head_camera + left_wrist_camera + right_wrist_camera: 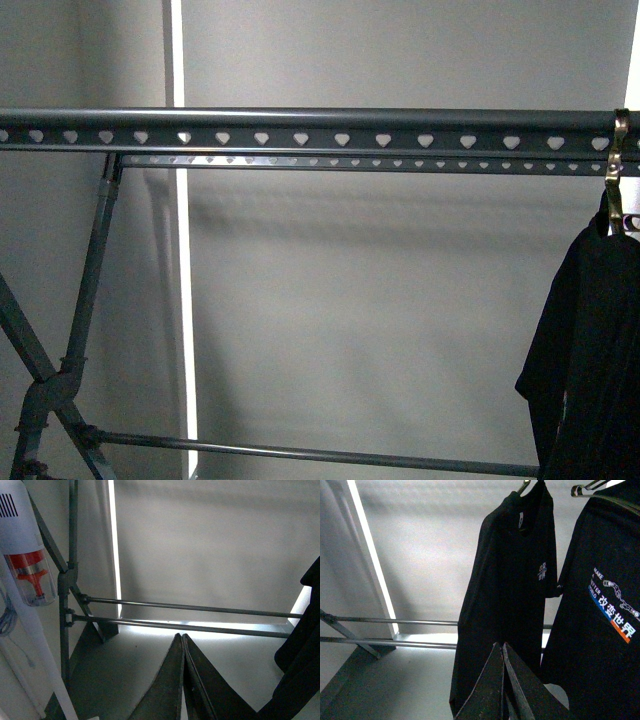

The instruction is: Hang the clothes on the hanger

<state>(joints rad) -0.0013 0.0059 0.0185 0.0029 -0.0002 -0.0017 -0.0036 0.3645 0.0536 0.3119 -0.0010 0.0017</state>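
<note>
The dark grey hanger rack has a long rail (320, 130) with heart-shaped holes across the top of the front view. A black shirt (590, 350) hangs from it at the far right by a shiny metal hook (618, 150). In the right wrist view two black shirts hang side by side: one with a small chest logo (512, 590) and one with a coloured print (605, 645). My right gripper (500, 645) is shut and empty, just in front of the first shirt. My left gripper (182, 637) is shut and empty, facing the rack's lower bars (190, 609). Neither gripper shows in the front view.
The rack's crossed legs (50, 380) stand at the left, with a low crossbar (320, 455). A white vacuum with a red part (30, 570) leans beside the legs. Black fabric (305, 650) hangs at one edge of the left wrist view. A grey wall is behind.
</note>
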